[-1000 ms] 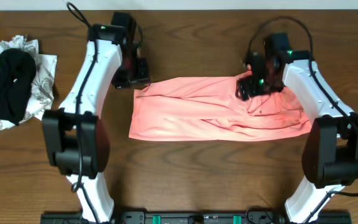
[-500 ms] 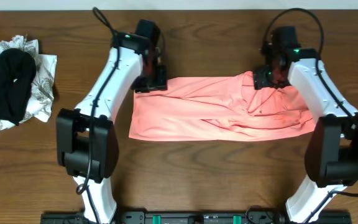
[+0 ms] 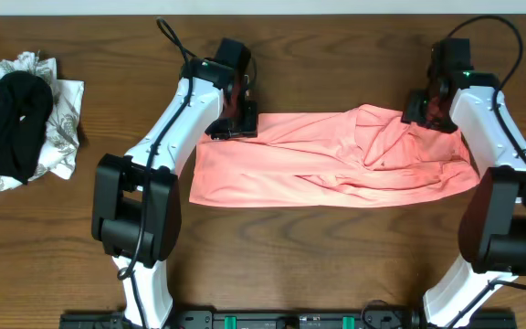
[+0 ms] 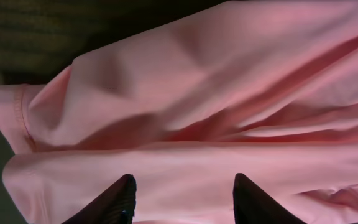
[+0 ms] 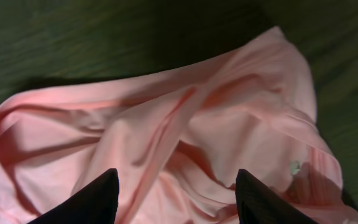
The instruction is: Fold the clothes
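Bare table [image 3: 318, 265] in front of pink shirt [image 3: 290, 178], between the 2 arm bases: open lane; left arm [image 3: 173, 123] slants in over shirt's left end, right arm [image 3: 496, 137] runs along its right end, both block side approach; narrow free strip behind shirt between the 2 wrists; cloth pile [image 3: 16, 119] fills far-left edge; passable gap between pile and left arm.

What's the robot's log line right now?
pink shirt: wrinkled strip | left fingers: open over left end | right fingers: open over right end
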Robot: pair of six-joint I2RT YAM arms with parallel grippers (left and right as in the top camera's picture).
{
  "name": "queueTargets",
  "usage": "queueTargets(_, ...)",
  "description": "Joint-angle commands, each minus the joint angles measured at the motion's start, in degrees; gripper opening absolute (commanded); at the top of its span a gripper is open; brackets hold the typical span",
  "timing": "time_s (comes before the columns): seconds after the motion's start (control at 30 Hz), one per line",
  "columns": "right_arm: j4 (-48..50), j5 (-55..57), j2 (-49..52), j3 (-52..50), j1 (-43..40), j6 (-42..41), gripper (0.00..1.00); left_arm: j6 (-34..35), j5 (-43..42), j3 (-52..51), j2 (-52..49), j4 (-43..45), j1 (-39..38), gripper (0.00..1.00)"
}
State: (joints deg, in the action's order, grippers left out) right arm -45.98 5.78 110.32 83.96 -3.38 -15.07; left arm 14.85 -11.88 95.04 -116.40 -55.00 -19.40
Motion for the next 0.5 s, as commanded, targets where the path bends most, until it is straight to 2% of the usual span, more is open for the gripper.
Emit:
queueTargets(0.0,0.37,1.29,2.62,0.57,-0.96,-2.99,0.58,0.26,-0.26,-0.35,-0.61,0.11,-0.09,0.51)
queueTargets(0.27,4.61,1.31,8.74,0.57,-1.18,-6.45,0.54,0.04,-0.28,-0.35,-0.61,1.05,-0.09,0.51)
queueTargets(0.33,5.29,1.31,9.42,0.57,-1.33,-7.69,0.50,0.04,-0.28,-0.35,-0.61,1.11,-0.09,0.51)
queueTargets(0.4,5.97,1.29,9.60,0.57,-1.46,-8.11,0.40,0.04,-0.28,-0.35,-0.61,1.11,-0.09,0.51)
queueTargets(0.47,6.19,1.29,9.51,0.59,-1.64,-8.09,0.21,0.00,-0.28,-0.35,-0.61,1.11,-0.09,0.51)
